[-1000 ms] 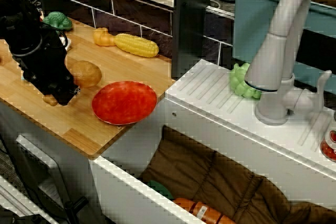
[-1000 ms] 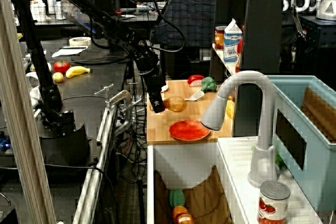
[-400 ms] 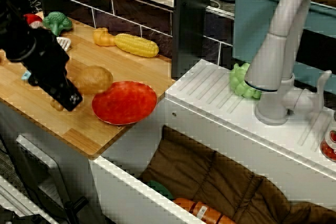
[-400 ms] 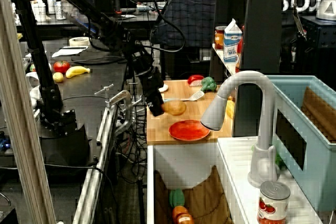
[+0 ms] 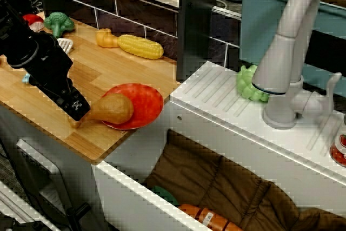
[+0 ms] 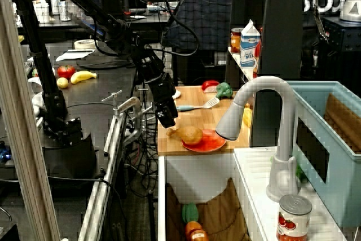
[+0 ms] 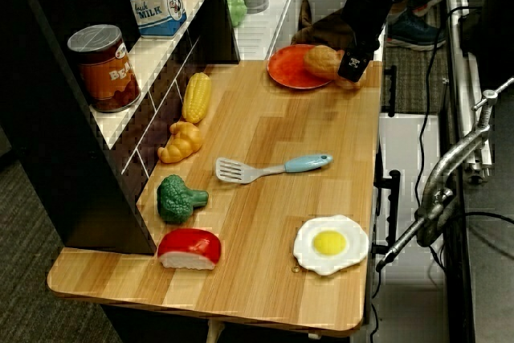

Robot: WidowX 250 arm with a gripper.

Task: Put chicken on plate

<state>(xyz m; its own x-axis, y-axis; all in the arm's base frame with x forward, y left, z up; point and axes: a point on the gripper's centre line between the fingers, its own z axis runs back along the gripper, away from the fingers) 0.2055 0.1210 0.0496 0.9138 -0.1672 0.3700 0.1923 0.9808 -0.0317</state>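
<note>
The tan-brown chicken (image 5: 112,109) lies with its round bulb on the near-left rim of the red-orange plate (image 5: 141,98) and its bone stub out over the wooden counter. My gripper (image 5: 77,107) hangs over that stub end. In the side view the gripper (image 6: 167,120) stands a little above the chicken (image 6: 191,135), which rests on the plate (image 6: 211,142) apart from the fingers. From the overhead view, the chicken (image 7: 323,60) sits on the plate (image 7: 287,70) beside the gripper (image 7: 352,66). The jaws look apart and hold nothing.
A yellow corn cob (image 5: 140,46), an orange-yellow piece (image 5: 106,38) and broccoli (image 5: 59,22) line the back wall. A spatula (image 7: 269,169) and fried egg (image 7: 330,243) lie further along the counter. The sink with its faucet (image 5: 286,52) borders the plate's right.
The gripper carried the chicken right toward the plate. In the last half second the chicken dropped onto the plate's rim while the gripper barely moved.
</note>
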